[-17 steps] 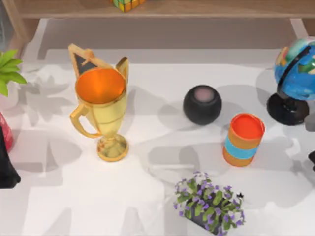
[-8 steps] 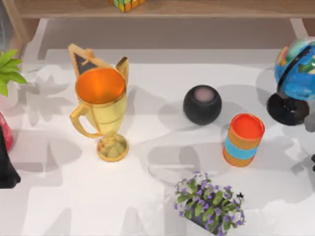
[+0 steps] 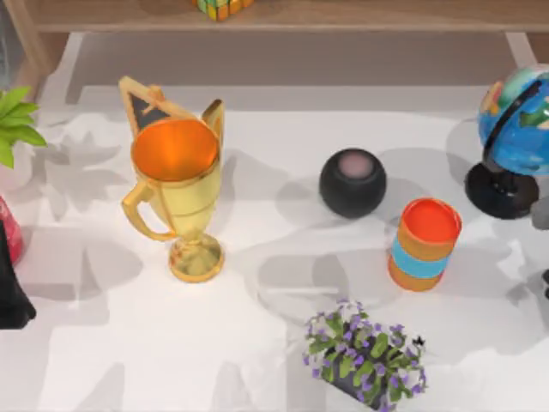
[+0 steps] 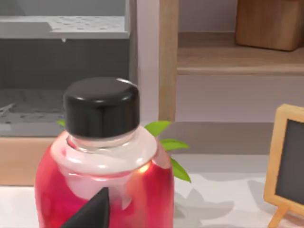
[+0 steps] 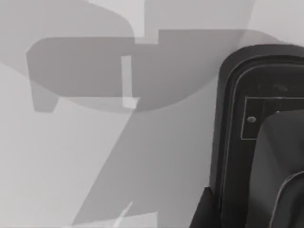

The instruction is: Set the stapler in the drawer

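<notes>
In the right wrist view a black, round-cornered body with a raised rim and an inset panel lies on the white table; it looks like the stapler (image 5: 237, 142). A dark part of my right gripper (image 5: 204, 211) hangs just above and beside it. From above, my right arm (image 3: 541, 213) sits at the table's right edge, below the globe. My left arm (image 3: 12, 287) is parked at the left edge, and a dark part of its gripper (image 4: 91, 213) sits in front of a red bottle. Behind the bottle stands a grey unit with a projecting ledge, seemingly the drawer (image 4: 61, 28).
A gold trophy (image 3: 176, 193), a black speaker (image 3: 352, 182), an orange-and-blue cup (image 3: 425, 244), a purple flower pot (image 3: 364, 354) and a globe (image 3: 515, 142) stand on the table. The red bottle (image 4: 102, 166), a green plant (image 3: 15, 120) and a small chalkboard (image 4: 289, 161) crowd the left. A wooden shelf (image 3: 283, 15) runs along the back.
The grey part of my right arm at the right edge has crept slightly outward and its shadow has shifted. The table's objects and the left arm have not moved.
</notes>
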Controlling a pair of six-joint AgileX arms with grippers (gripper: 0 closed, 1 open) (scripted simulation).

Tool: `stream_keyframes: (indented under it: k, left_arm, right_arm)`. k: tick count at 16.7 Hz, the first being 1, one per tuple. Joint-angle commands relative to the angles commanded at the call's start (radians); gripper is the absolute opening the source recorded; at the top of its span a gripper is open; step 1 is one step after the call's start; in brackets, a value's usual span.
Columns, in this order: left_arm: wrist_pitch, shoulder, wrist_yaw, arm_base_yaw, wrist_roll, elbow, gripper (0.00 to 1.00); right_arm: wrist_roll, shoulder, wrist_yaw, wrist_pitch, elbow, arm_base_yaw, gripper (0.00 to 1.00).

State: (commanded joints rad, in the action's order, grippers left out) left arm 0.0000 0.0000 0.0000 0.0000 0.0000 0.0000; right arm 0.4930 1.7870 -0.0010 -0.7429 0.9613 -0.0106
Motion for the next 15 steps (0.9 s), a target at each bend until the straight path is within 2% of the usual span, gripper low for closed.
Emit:
stream_keyframes:
  k: [7,15]
  left_arm:
    - [0.0,0.0,0.0,0.0,0.0,0.0,1.0]
    - [0.0,0.0,0.0,0.0,0.0,0.0,1.0]
  right_arm:
    - [0.001,-0.055,0.0,-0.115,0.056,-0.001,0.0]
    - [0.0,-0.111,0.003,-0.143,0.095,-0.02,0.0]
